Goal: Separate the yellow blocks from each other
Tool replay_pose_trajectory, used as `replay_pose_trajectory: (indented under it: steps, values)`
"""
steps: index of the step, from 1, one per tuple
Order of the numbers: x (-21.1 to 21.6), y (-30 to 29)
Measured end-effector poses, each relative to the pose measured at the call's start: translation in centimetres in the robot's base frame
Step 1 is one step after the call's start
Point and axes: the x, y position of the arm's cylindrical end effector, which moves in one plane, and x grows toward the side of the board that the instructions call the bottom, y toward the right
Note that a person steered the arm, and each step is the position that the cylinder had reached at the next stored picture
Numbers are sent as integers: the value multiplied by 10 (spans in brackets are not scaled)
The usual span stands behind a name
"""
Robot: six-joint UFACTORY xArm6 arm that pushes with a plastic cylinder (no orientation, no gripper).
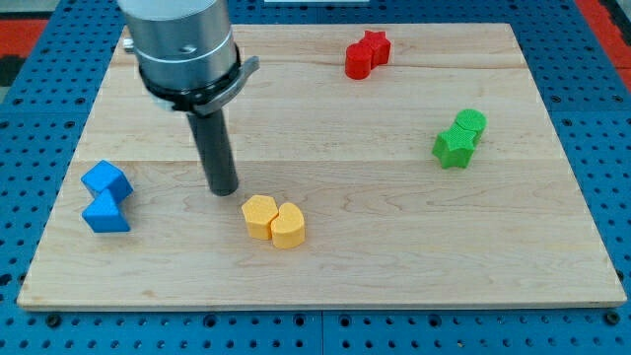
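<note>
Pale wood makes up the surface [394, 266], the largest thing in view, and I take the yellow pair near its bottom middle as my landmark. There is no claw on this arm, so open or closed does not apply; it ends in a dark rod, and my tip [224, 189] rests on the wood just to the upper left of the pair, near but not touching.

The blue blocks [106, 197], two pressed together, sit well to the left of the pair. The green blocks [459, 138], one star-shaped, lie well up and to the right. The red blocks [368, 54], one also a star, are far above and right of the pair.

The pair itself: the yellow hexagon-like block [259, 216] on the left touches the yellow heart-like block [288, 226] on the right, with only a seam between them.

I judge the separating push has not begun; this is the approach. Next calls for bringing the tip against one yellow block alone, probably the left one, and pushing it away without dragging its neighbour along.
</note>
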Motion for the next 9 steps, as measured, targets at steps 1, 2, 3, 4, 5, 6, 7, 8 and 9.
replay_pose_trajectory:
  steps: [1, 2, 3, 4, 5, 6, 7, 8, 9]
  values:
    - [39, -25]
    - [70, -52]
    - [71, -69]
    - [61, -35]
    - [45, -31]
    - [40, 11]
    - [39, 30]
    - [39, 47]
    - [41, 87]
